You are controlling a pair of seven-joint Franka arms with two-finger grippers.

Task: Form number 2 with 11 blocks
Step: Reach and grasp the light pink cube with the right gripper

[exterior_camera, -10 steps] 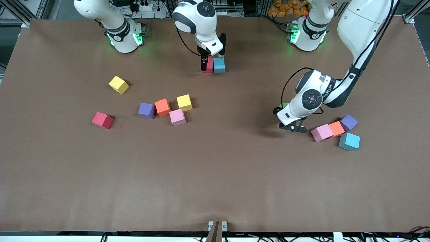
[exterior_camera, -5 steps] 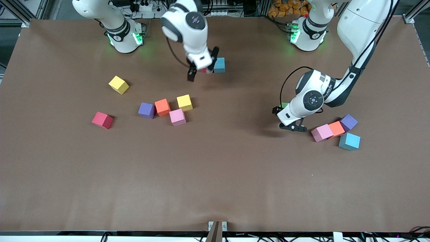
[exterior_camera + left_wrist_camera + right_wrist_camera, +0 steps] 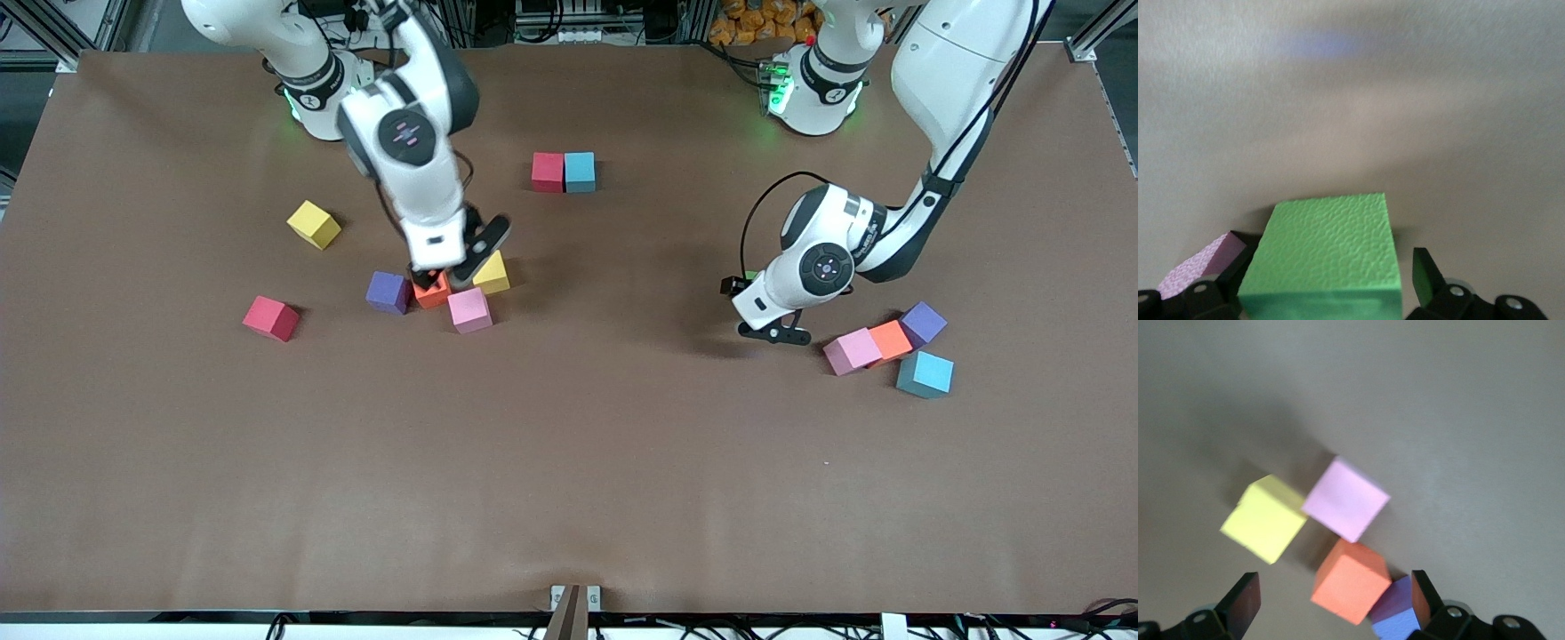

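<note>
A red block (image 3: 548, 172) and a light blue block (image 3: 580, 172) touch side by side near the robots' bases. My right gripper (image 3: 455, 267) hangs open over a cluster of purple (image 3: 388, 292), orange (image 3: 433, 292), yellow (image 3: 495, 276) and pink (image 3: 469, 309) blocks. In the right wrist view the orange block (image 3: 1351, 580) lies below the open right gripper (image 3: 1333, 600). My left gripper (image 3: 756, 311) is low at the table, open, with a green block (image 3: 1325, 247) between its fingers and a gap on one side. Only a sliver of the green block (image 3: 754, 277) shows from the front.
A lone yellow block (image 3: 313, 223) and a red block (image 3: 271, 317) lie toward the right arm's end. Pink (image 3: 852, 350), orange (image 3: 891, 340), purple (image 3: 924, 323) and light blue (image 3: 925, 373) blocks sit close beside my left gripper.
My right gripper has left the red block beside the light blue one and swung over to the purple, orange, yellow and pink cluster. The left arm has barely moved.
</note>
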